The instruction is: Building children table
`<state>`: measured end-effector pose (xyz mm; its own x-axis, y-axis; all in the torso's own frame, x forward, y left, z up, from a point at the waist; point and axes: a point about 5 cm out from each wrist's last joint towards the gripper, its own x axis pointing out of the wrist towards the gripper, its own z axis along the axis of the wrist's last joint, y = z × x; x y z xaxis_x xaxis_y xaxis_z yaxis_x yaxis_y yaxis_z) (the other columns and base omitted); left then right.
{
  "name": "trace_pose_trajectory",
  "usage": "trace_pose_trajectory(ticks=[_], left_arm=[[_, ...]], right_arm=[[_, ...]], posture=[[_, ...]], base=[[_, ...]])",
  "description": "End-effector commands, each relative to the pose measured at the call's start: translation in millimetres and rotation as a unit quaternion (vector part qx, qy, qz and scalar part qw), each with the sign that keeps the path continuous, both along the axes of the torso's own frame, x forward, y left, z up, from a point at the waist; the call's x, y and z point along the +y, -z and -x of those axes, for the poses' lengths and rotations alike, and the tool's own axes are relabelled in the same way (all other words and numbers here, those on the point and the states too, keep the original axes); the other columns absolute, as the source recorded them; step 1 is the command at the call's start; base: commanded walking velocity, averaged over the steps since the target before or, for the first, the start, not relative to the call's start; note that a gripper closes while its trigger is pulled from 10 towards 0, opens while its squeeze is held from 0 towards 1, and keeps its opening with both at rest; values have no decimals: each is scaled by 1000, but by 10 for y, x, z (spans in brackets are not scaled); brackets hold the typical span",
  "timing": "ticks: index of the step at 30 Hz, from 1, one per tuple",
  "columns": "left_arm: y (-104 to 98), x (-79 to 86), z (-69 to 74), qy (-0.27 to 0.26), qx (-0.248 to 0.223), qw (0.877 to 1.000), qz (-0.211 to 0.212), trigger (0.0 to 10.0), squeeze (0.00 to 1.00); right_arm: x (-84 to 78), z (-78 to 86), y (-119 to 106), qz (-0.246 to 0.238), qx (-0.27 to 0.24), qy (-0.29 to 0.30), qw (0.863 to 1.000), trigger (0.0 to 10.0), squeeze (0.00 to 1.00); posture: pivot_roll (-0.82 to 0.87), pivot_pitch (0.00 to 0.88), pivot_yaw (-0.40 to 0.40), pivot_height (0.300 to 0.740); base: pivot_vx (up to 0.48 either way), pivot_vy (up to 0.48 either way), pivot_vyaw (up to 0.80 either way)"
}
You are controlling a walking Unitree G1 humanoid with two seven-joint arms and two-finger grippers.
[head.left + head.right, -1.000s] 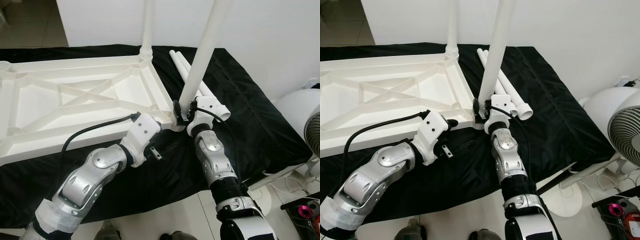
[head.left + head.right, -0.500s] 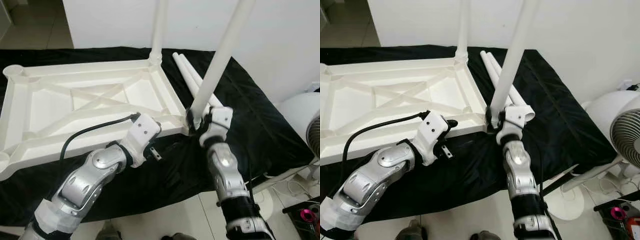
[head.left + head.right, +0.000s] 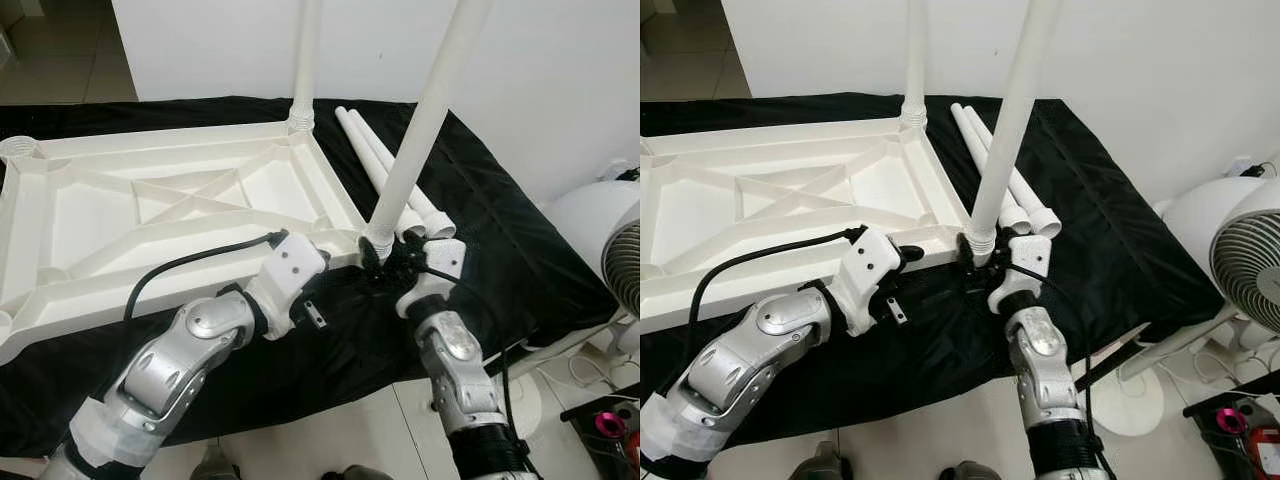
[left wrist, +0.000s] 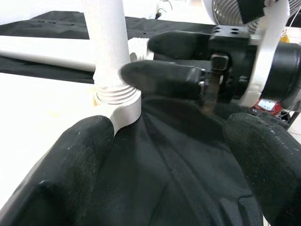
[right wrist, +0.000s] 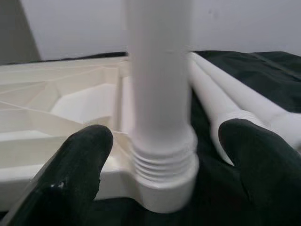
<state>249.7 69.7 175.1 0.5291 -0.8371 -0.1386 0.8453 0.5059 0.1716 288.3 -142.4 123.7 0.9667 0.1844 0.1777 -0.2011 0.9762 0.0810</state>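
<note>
A white plastic tabletop [image 3: 170, 215] lies upside down on a black cloth [image 3: 500, 240] that covers the work surface. Its ribbed underside faces up. One white leg [image 3: 303, 60] stands straight up in the far corner of the tabletop. A second white leg [image 3: 425, 120] stands in the near corner on the robot's right side, and it leans a little. Its threaded end sits in the corner socket [image 5: 164, 181].

The right gripper [image 3: 385, 262] is down at the bottom of this near leg. In the right wrist view its two black fingers [image 5: 77, 162] are spread apart, one on each side of the leg, and they do not touch it.

The left gripper [image 3: 902, 256] is close by, at the near edge of the tabletop, just beside the same corner. In the left wrist view its fingers [image 4: 70, 160] are also spread wide over the black cloth and hold nothing.

Two more white legs [image 3: 385, 165] lie flat on the cloth, side by side, behind the leaning leg. A white fan [image 3: 1240, 250] stands on the floor to the robot's right.
</note>
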Motion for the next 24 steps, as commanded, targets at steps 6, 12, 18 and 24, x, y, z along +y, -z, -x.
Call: trace_pose_trajectory(ticks=[6,12,18,24], left_arm=[[-12,-22,38,33,4,999,0,10000,0],[-12,-43,39,38,6,999,2,10000,0],[-28,-63,25,41,5,999,4,10000,0],[-34,-66,17,38,4,999,5,10000,0]], right_arm=[[-165,95,90,10,14,56,998,10000,0],[-150,164,119,5,24,61,998,10000,0],[-152,33,61,1,21,63,998,10000,0],[-138,-109,-3,3,18,76,997,10000,0]], posture=[[-8,23,-79,740],[-19,35,-73,740],[-21,47,-72,740],[-13,53,-75,740]], base=[[0,0,0],[0,0,0],[0,0,0],[0,0,0]])
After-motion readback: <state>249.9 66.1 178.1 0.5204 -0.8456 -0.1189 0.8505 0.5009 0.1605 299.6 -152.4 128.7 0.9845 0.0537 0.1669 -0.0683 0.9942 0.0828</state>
